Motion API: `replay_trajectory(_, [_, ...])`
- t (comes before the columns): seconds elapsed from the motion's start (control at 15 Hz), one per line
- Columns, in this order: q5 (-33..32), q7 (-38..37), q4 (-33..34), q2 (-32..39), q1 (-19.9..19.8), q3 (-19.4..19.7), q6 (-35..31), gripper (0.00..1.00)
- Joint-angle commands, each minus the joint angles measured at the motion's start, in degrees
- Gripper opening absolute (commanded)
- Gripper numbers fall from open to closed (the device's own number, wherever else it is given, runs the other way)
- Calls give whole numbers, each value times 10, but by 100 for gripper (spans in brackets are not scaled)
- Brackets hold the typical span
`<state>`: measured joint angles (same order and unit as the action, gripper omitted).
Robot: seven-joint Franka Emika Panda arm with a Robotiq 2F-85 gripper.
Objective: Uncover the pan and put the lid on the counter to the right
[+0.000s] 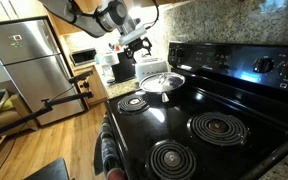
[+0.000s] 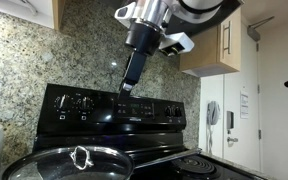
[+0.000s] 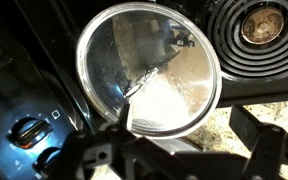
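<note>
The silver pan (image 1: 155, 90) sits on the back burner of the black stovetop with the glass lid (image 1: 164, 79) on it. In an exterior view the lid (image 2: 79, 160) and its knob fill the bottom left. In the wrist view the lid (image 3: 149, 68) lies right below me, and the granite counter (image 3: 220, 124) shows beside it. My gripper (image 1: 140, 43) hangs open and empty above the lid, clear of it. It also shows in an exterior view (image 2: 130, 82) and in the wrist view (image 3: 184, 140), with its fingers wide apart.
Black coil burners (image 1: 216, 127) lie on the stovetop in front of the pan. The stove's control panel with knobs (image 2: 79, 103) stands behind it. White appliances (image 1: 112, 62) stand on the counter beside the stove. A steel fridge (image 1: 24, 55) stands further off.
</note>
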<state>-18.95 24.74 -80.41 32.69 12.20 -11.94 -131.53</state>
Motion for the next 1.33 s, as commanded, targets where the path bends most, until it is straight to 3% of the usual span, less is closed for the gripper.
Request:
replay_trajectory(0.0, [40, 55, 88, 54, -3, -5, 58, 100])
replay_trajectory(0.27, [73, 82, 143, 88, -4, -7, 107, 100])
replay_trajectory(0.33, [58, 59, 97, 65, 2, 4, 73, 100])
replay_trajectory(0.93, [59, 55, 117, 80, 0, 0, 82, 100])
replay_trajectory(1.27, [83, 88, 151, 142, -10, -5, 91, 100])
